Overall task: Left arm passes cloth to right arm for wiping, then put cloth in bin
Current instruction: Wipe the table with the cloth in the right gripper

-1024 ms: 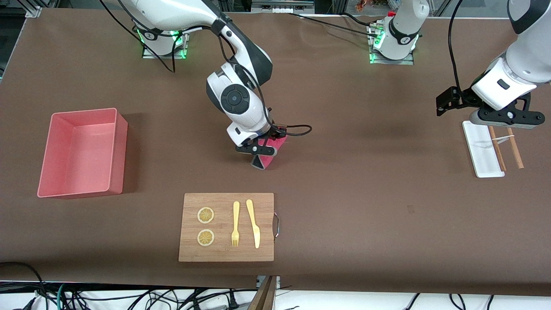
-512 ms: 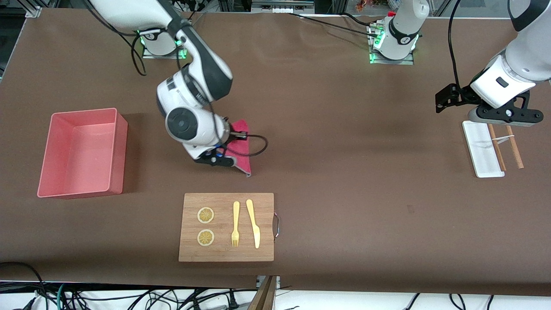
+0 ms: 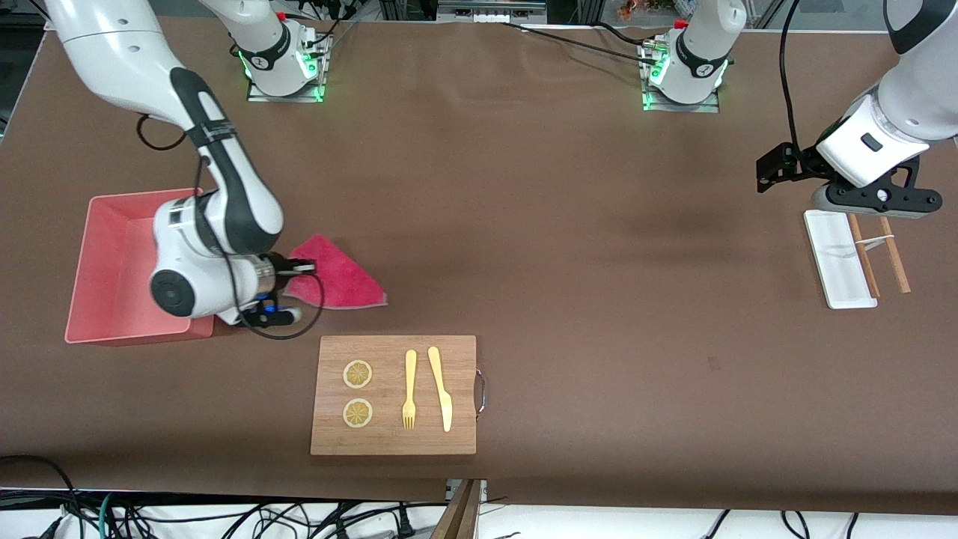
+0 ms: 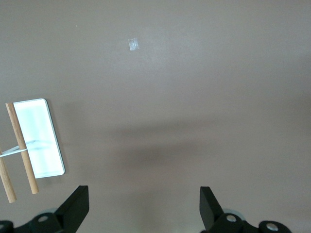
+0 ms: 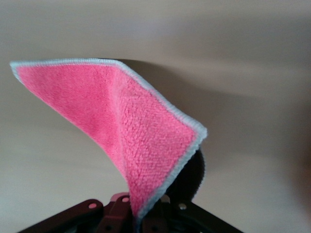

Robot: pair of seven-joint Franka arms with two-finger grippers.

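My right gripper (image 3: 271, 305) is shut on a corner of the magenta-red cloth (image 3: 333, 278), beside the pink bin (image 3: 112, 254) at the right arm's end of the table. The cloth trails from it over the table, toward the left arm's end. In the right wrist view the cloth (image 5: 131, 126) fans out from the shut jaws, with its pale hem showing. My left gripper (image 3: 876, 201) is open and empty over the white tray (image 3: 834, 258). In the left wrist view its fingertips (image 4: 77, 204) stand wide apart above bare table.
A wooden cutting board (image 3: 394, 394) with two lemon slices, a yellow fork and a yellow knife lies nearer the front camera than the cloth. The white tray (image 4: 39, 137) with a pair of wooden legs is at the left arm's end.
My right arm has swung with the cloth from the table's middle toward the bin, and the cloth trails out after it. The left arm has barely moved.
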